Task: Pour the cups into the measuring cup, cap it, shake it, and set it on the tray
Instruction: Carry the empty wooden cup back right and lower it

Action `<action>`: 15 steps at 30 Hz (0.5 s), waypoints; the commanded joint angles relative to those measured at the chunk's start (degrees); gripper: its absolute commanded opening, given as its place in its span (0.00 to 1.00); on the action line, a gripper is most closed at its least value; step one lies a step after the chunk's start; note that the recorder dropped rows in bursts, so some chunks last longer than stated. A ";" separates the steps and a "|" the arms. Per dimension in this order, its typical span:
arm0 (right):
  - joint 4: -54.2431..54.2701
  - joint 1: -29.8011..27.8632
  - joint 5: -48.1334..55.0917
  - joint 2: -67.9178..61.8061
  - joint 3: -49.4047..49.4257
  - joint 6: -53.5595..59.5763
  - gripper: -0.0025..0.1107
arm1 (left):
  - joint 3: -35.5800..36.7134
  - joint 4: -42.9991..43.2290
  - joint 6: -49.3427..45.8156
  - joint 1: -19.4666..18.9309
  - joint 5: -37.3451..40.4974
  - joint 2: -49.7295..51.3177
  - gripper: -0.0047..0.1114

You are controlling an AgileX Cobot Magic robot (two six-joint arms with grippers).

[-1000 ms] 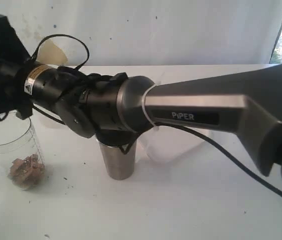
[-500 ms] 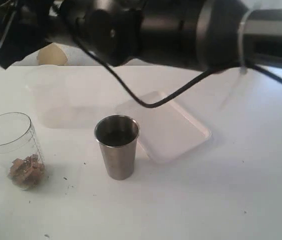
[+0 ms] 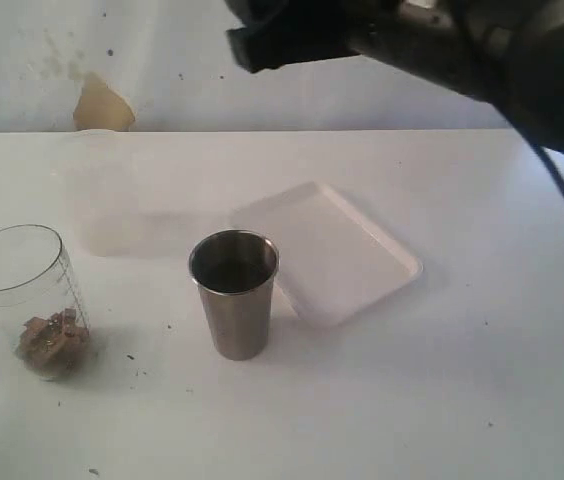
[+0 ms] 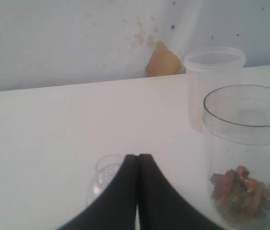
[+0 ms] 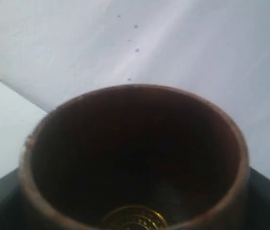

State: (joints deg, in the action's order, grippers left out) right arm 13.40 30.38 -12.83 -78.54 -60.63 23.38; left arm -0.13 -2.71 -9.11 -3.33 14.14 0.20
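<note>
Right arm being withdrawn to upper right; wooden cup, judged light and rigid, being clasped at sides by right gripper; left gripper being held pressed together, empty.

Tray: flat, white, low rim, rounded corners; lies askew on desk.
Steel tumbler: tapered, upright, mouth open, inside dark; just beside tray's near left edge.
Measuring cup: clear, upright, uncapped, reddish-brown bits heaped at its bottom; stands well left of tumbler.
Wooden cup: reddish-brown rim, round mouth facing right wrist camera, inside dark; contents cannot be told.
</note>
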 commanded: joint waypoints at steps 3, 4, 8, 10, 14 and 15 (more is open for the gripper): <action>0.05 -11.67 -4.38 4.35 8.81 -4.66 0.02 | 0.13 0.00 0.04 0.11 -0.79 -0.20 0.04; -0.18 -13.70 -4.38 4.15 9.81 -5.29 0.02 | 0.13 0.00 0.04 0.11 -0.79 -0.20 0.04; -1.16 -20.29 -7.32 2.02 13.14 -8.33 0.02 | 0.13 0.00 0.04 0.11 -0.79 -0.20 0.04; -7.11 -22.99 -9.35 0.08 14.02 -14.44 0.02 | 0.13 0.00 0.04 0.11 -0.79 -0.20 0.04; -35.85 -27.71 -16.72 -4.82 14.03 -40.76 0.02 | 0.13 0.00 0.04 0.11 -0.79 -0.20 0.04; -42.41 -28.99 -20.33 -6.04 14.03 -46.99 0.02 | 0.13 0.00 0.04 0.11 -0.79 -0.20 0.04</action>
State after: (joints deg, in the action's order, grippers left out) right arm -10.41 4.42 -24.40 -81.82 -46.70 -6.42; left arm -0.13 -2.71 -9.11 -3.33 14.14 0.20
